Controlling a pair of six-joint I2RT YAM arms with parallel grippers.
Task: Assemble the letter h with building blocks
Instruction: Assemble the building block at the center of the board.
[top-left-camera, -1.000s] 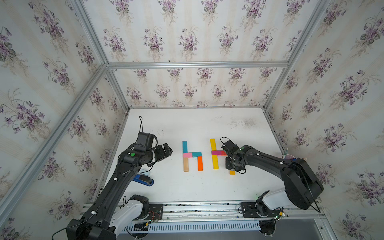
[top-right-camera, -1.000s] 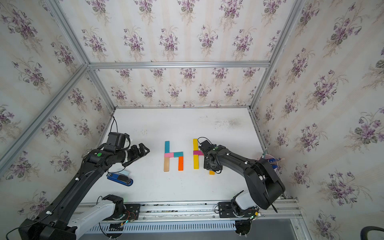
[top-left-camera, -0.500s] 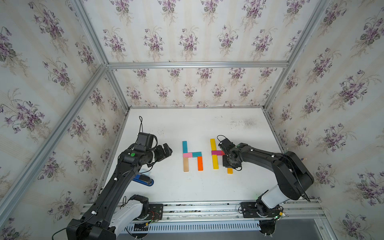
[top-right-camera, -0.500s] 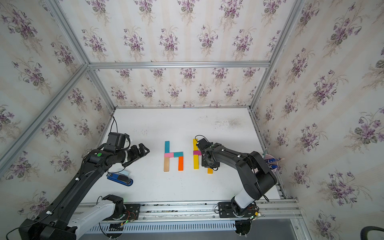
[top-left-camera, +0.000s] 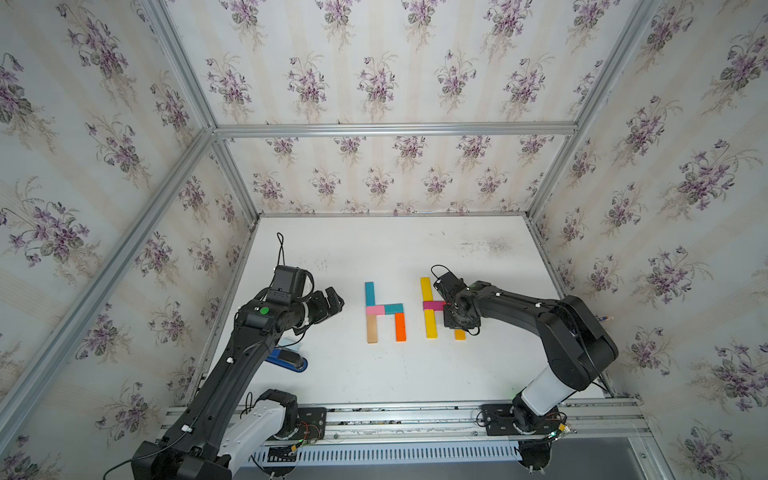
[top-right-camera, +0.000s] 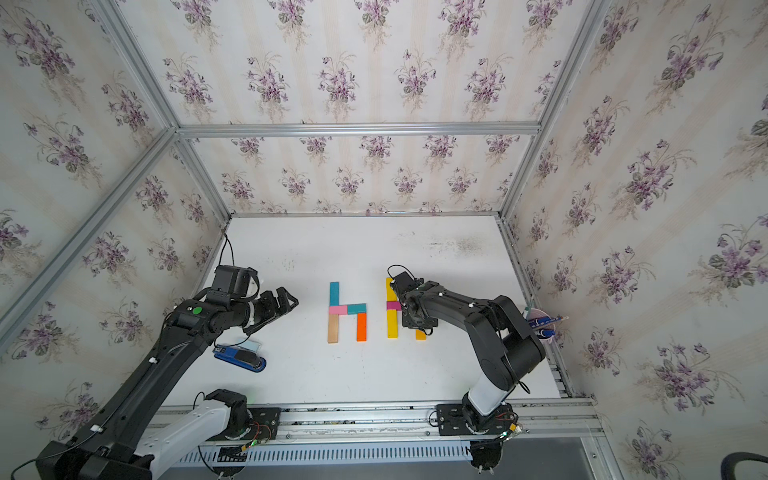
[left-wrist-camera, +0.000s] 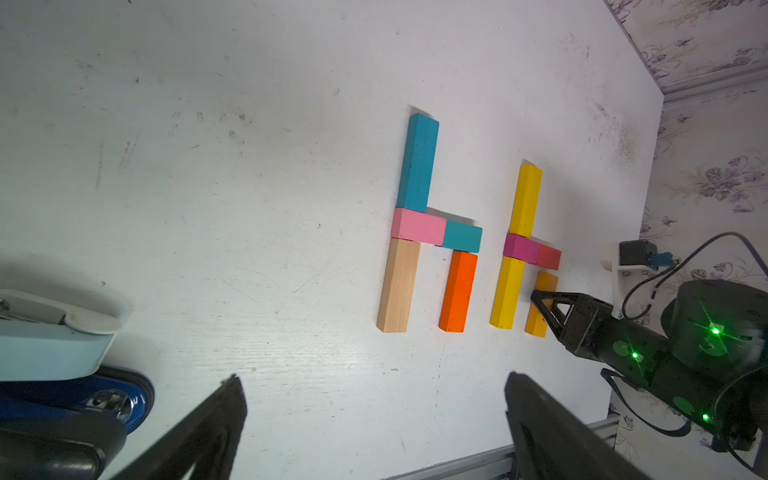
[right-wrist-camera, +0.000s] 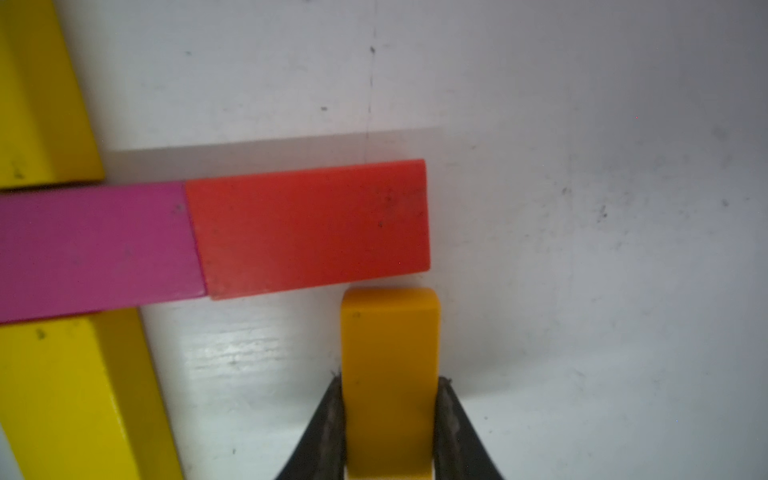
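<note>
Two groups of building blocks lie mid-table. One forms an h: long teal block (top-left-camera: 369, 293), pink block (top-left-camera: 375, 310), short teal block (top-left-camera: 393, 308), tan block (top-left-camera: 372, 328), orange block (top-left-camera: 400, 326). Beside it, two yellow blocks (top-left-camera: 430, 324) stand in line with a magenta block (right-wrist-camera: 95, 245) and a red block (right-wrist-camera: 307, 224) crossing them. My right gripper (right-wrist-camera: 390, 382) is shut on an amber block (right-wrist-camera: 390, 353), whose end sits just under the red block's outer end. My left gripper (left-wrist-camera: 374, 378) hovers open and empty, left of the blocks.
A blue stapler (top-left-camera: 286, 359) with a pale blue part (left-wrist-camera: 50, 349) lies under my left arm near the left wall. A cup of pens (top-right-camera: 540, 326) stands at the table's right edge. A metal rail (top-left-camera: 415, 415) runs along the front.
My right gripper has carried the amber block away from the front edge, up to the red block. The left arm has not moved.
</note>
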